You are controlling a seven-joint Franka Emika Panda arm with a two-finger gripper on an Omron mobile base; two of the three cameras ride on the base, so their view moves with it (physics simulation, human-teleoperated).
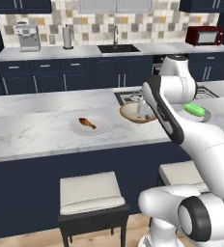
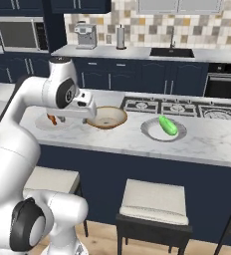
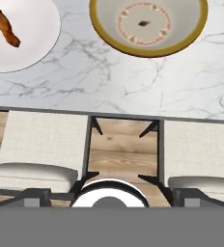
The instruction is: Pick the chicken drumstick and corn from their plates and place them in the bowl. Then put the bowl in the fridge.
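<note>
Fingers [image 2: 61, 118] apart — two plates [image 1: 90, 126] [image 1: 203, 116], one bowl [image 1: 133, 112]

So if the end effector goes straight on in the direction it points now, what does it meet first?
Probably the wooden floor between the stools, just short of the white marbled countertop: the hand view looks down on its front edge, between the white plate with the reddish-brown chicken drumstick and the tan round bowl. Depth is unclear, so it might meet the edge instead.
</note>
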